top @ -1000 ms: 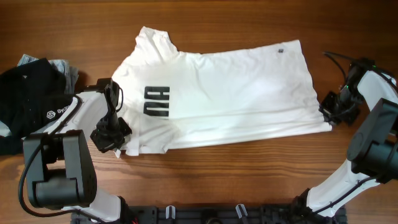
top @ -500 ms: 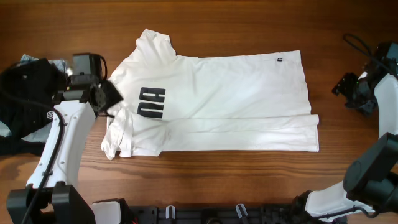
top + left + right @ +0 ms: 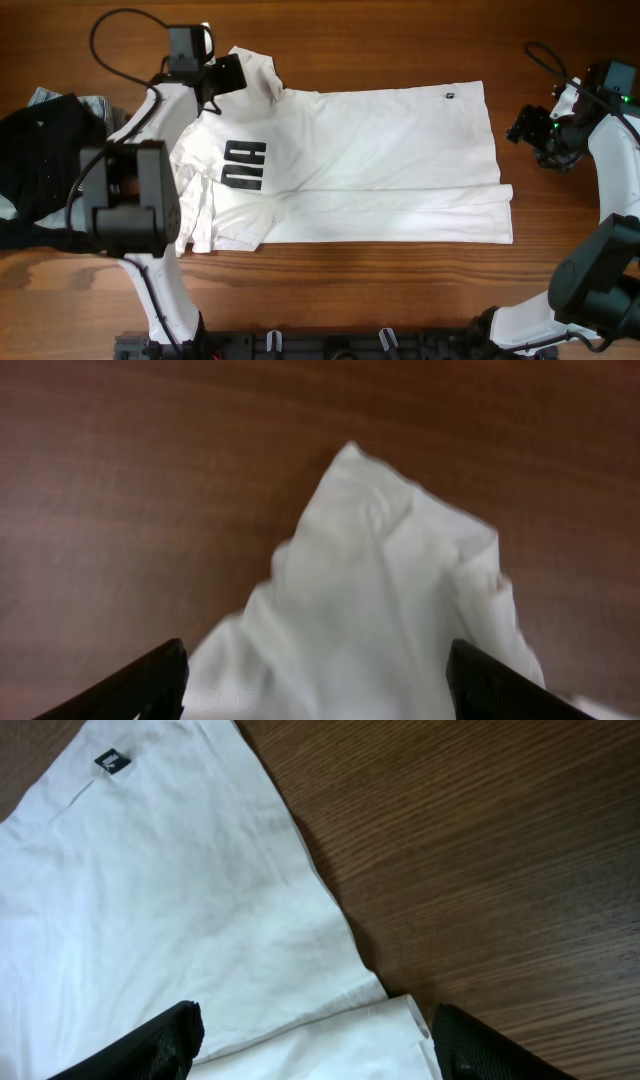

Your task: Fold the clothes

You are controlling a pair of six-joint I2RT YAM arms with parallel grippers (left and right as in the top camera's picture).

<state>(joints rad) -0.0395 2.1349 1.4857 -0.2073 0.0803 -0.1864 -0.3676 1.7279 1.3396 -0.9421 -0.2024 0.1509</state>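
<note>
Brown wood-grain table [image 3: 380, 290], white T-shirt [image 3: 380, 150] flat

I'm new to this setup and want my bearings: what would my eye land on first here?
The white T-shirt lies spread across the wooden table, black block letters near its left end, its near edge folded over. The left end effector is open at the far sleeve; the right end effector hovers open off the shirt's right edge. A black garment sits at the table's left.

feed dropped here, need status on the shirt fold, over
Left gripper open over the far sleeve. Right gripper open, off the hem. White T-shirt flat, near edge folded in. Black garment at left, apart.
</note>
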